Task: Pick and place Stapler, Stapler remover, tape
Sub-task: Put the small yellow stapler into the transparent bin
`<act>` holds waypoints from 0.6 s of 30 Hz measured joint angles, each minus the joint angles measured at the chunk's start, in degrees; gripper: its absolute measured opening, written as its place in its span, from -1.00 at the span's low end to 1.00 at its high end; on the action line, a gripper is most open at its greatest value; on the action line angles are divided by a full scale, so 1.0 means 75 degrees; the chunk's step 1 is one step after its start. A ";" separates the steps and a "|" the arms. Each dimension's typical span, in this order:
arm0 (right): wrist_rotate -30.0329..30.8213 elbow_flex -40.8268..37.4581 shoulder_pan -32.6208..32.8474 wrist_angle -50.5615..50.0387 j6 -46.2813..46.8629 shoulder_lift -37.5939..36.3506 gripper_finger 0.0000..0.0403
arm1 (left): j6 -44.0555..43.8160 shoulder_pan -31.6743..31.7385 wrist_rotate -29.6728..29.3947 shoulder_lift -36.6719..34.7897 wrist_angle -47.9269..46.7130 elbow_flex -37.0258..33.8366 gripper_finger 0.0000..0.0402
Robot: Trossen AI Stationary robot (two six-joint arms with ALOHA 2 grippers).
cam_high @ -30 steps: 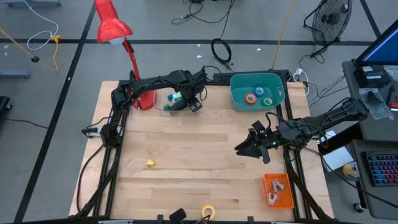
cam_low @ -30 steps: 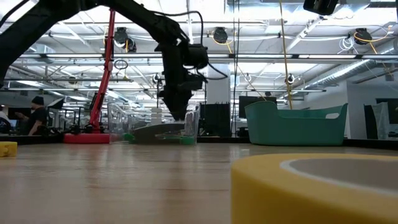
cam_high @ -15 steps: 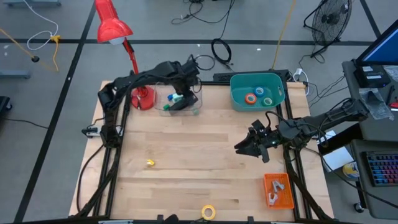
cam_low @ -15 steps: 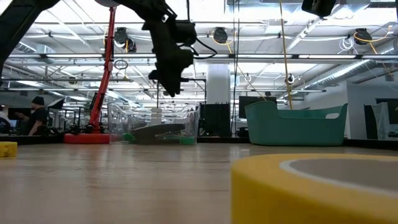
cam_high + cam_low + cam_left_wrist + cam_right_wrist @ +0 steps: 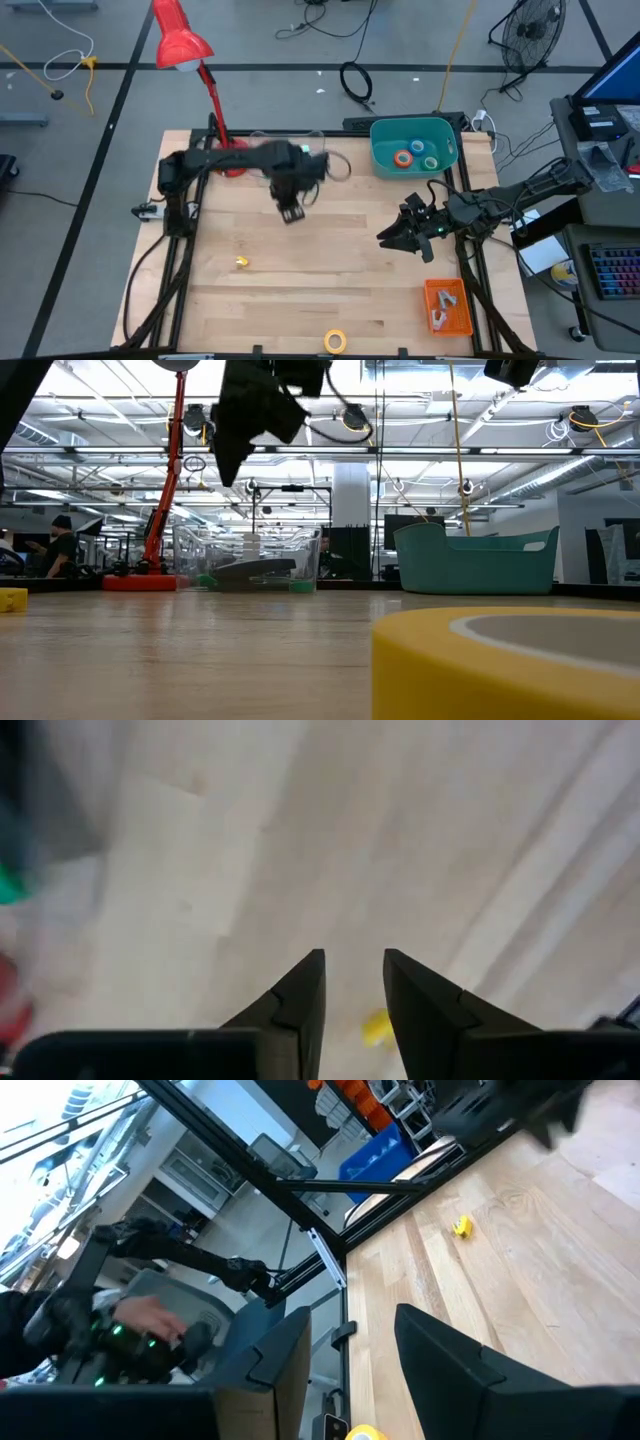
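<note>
Only the high view takes in the whole table [image 5: 330, 270]: the left gripper [image 5: 291, 212] hangs over the bare wood, with a teal bin [image 5: 414, 147] beyond it toward the right arm, holding the orange tape [image 5: 404, 157], green tape [image 5: 418, 148] and blue tape [image 5: 431, 161]. The yellow tape [image 5: 335, 340] lies well off at the near edge and fills the low view's foreground [image 5: 505, 660]. The left wrist view alone shows the left fingers [image 5: 300, 995] parted and empty, a small yellow piece [image 5: 377, 1027] on the wood just past them. The left arm stretches out level from its base, wrist bent down. The right gripper [image 5: 400, 237] waits high over the table's right side, fingers [image 5: 455, 1365] spread and empty, an orange tray [image 5: 447, 306] nearer the table's front edge. No writing can be read.
</note>
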 joint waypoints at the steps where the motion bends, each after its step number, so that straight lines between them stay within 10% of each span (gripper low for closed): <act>1: -0.0003 0.0000 0.0000 -0.0003 0.0003 0.0000 -0.31 | -0.0236 -0.0252 -0.0048 0.0000 0.0005 0.0000 -0.45; 18: -0.0581 0.0000 -0.0003 -0.0003 0.0147 0.0000 -0.31 | -0.7507 -0.2964 -0.1161 0.0000 -0.0276 -0.0001 -0.43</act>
